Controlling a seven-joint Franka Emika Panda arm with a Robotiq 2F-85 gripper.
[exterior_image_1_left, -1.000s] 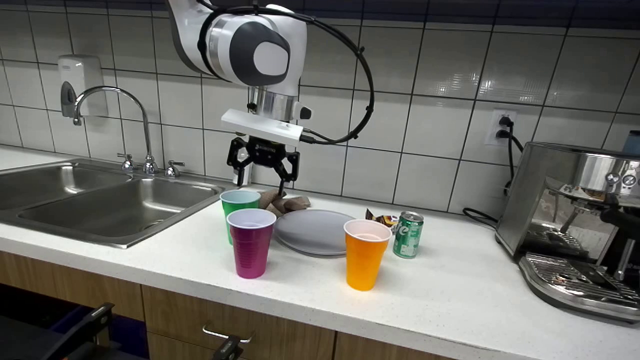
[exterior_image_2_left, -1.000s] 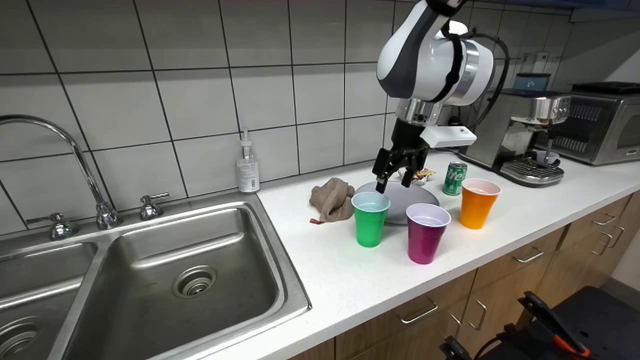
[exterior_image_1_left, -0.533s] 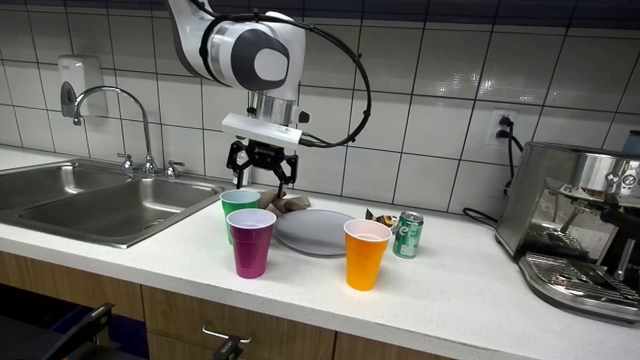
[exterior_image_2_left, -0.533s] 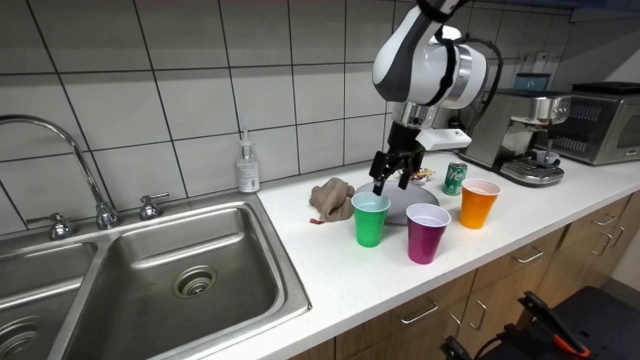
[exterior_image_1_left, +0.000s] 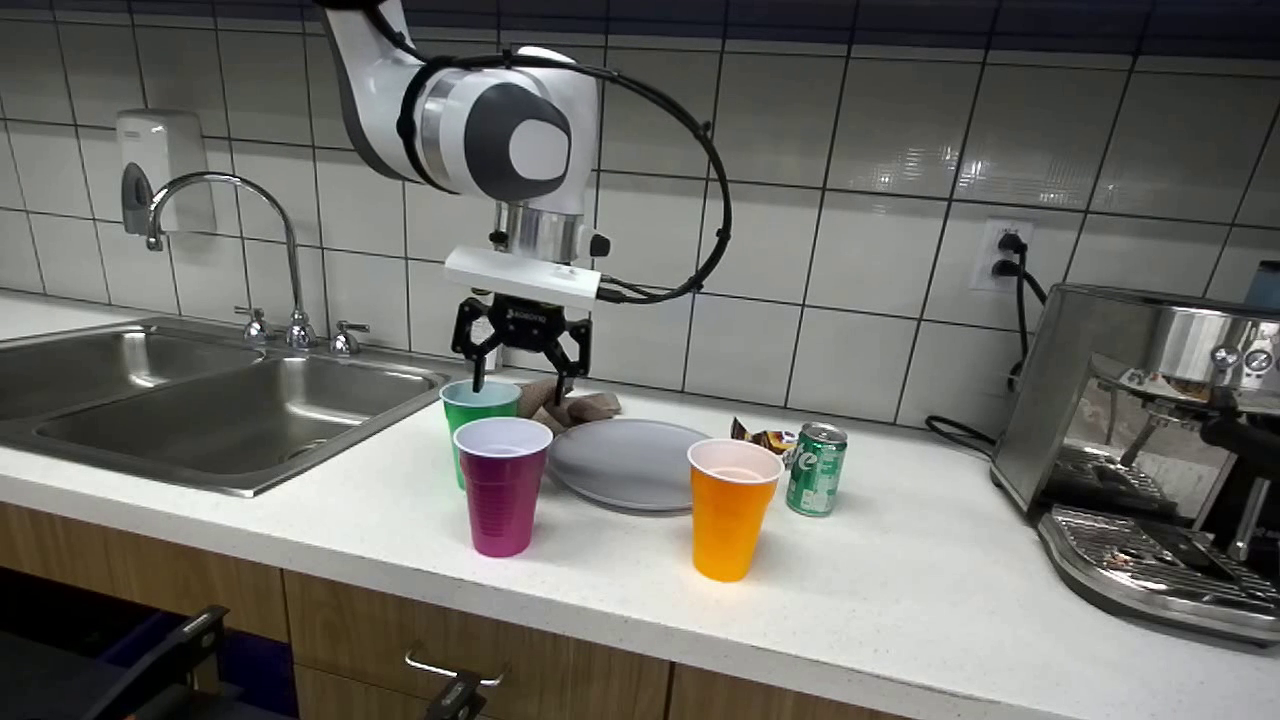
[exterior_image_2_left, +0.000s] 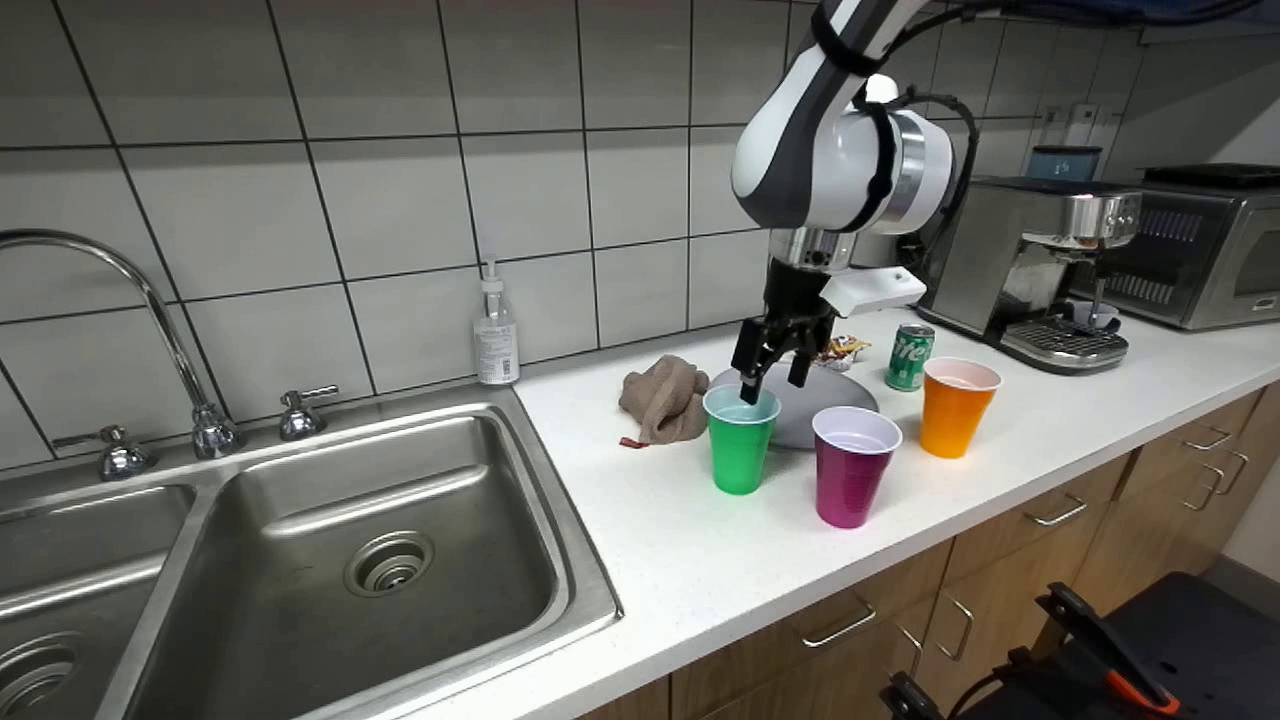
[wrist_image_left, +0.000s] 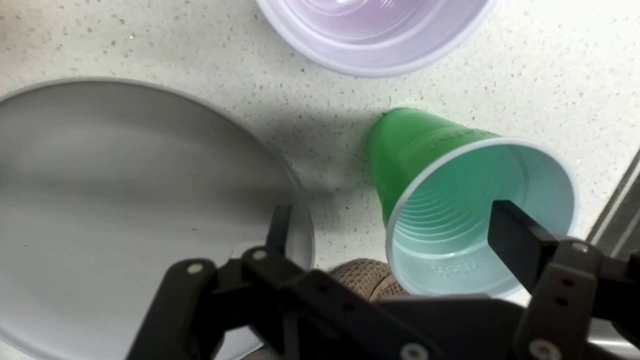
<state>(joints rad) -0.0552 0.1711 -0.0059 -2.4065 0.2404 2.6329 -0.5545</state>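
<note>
Wrist view | claw (wrist_image_left: 391, 212) spread wide, partly hiding green cup (wrist_image_left: 465, 200) | purple cup (wrist_image_left: 375, 37) cropped above

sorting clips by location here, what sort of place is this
Most likely a kitchen: a double steel sink with a curved faucet is set into the white countertop, and an espresso machine stands farther along it.

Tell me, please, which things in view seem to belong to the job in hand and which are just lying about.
Probably in the job:
pincer, open, with nothing gripped
green cup, its mouth overlapped by one finger in the wrist view

Apparently just lying about:
purple cup
orange cup
gray plate
brown cloth
green can
colorful packet
pump bottle
</note>
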